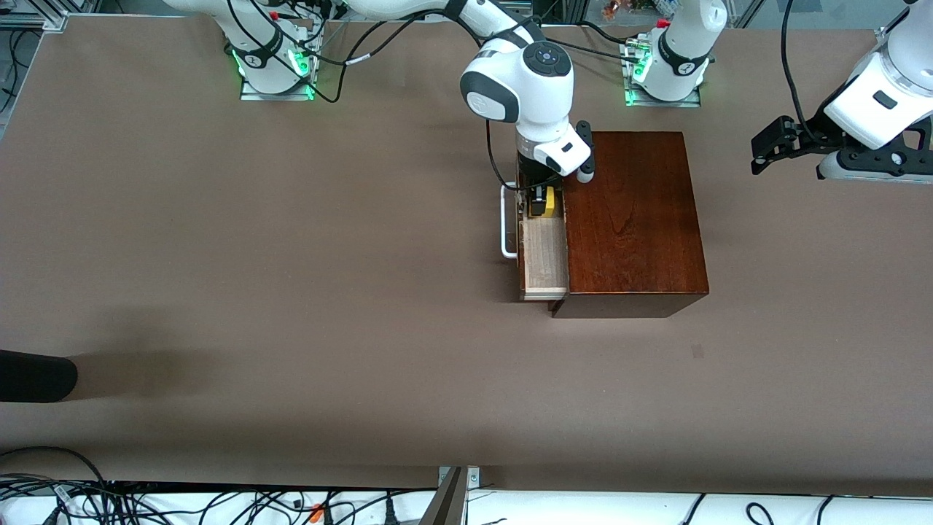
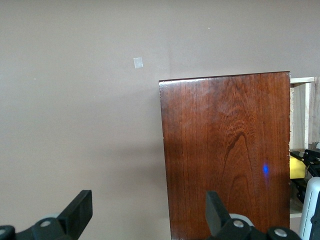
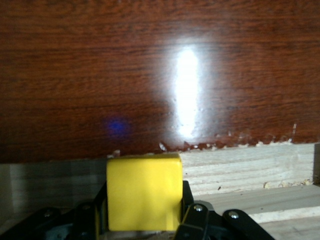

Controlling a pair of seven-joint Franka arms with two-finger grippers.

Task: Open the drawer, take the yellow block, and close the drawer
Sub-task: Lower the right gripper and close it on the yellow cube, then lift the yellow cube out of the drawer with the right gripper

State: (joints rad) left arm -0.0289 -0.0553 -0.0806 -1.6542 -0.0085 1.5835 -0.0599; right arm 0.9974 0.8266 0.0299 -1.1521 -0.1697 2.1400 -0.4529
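Note:
The dark reddish-brown wooden box [image 1: 630, 219] stands mid-table. Its drawer [image 1: 543, 255] is pulled out toward the right arm's end, showing the pale interior and white handle [image 1: 505, 222]. My right gripper [image 1: 541, 203] reaches down into the drawer's end farther from the front camera and is shut on the yellow block [image 1: 548, 202]. In the right wrist view the block [image 3: 144, 192] fills the gap between the fingers [image 3: 186, 210], in front of the box's dark wood [image 3: 150, 75]. My left gripper [image 1: 762, 157] waits open and empty over the table beside the box, also seen in the left wrist view [image 2: 147, 205].
A dark rounded object [image 1: 33, 375] pokes in at the table edge toward the right arm's end. A small pale patch [image 1: 697, 351] lies on the table nearer the front camera than the box. The left wrist view shows the box top [image 2: 225, 150].

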